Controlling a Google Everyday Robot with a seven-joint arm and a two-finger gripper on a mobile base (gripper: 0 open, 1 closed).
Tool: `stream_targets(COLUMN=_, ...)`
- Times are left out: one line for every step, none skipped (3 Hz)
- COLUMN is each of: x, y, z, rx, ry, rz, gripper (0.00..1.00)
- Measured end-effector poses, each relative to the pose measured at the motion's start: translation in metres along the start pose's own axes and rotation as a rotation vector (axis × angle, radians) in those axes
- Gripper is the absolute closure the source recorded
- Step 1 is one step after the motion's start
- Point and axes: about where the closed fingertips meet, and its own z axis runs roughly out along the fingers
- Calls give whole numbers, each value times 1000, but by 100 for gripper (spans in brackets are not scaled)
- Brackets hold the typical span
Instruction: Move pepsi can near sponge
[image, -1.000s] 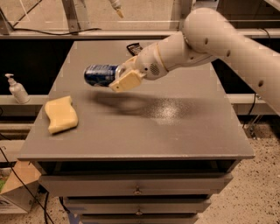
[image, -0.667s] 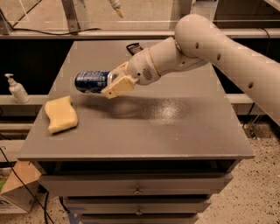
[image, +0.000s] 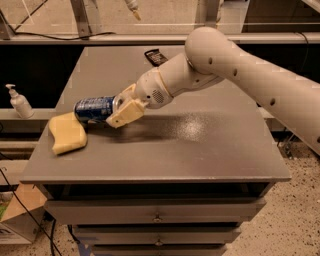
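The pepsi can (image: 93, 108) is dark blue with white lettering and lies on its side, pointing left. My gripper (image: 122, 106) is opening at its right end, low over the grey table (image: 200, 145). The can's left end is right beside the upper right corner of the pale yellow sponge (image: 67, 133), which lies near the table's left edge. I cannot tell whether can and sponge touch, or whether the can rests on the table.
A flat black snack wrapper (image: 155, 56) lies at the back of the table. A white pump bottle (image: 19, 101) stands on a shelf to the left, off the table. Drawers sit below the table top. A cardboard box (image: 17, 212) is on the floor at lower left.
My gripper has carried the can left and down, from the middle-left of the table to right beside the sponge. The sponge has shifted slightly to the left.
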Motion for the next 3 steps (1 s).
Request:
stream_targets(x=13, y=4, z=4, rx=10, ry=36, rz=22, gripper=13)
stream_targets(x=12, y=5, z=6, rx=5, ry=37, rz=20, gripper=0)
stream_targets(x=12, y=5, z=6, rx=5, ry=37, rz=20, gripper=0)
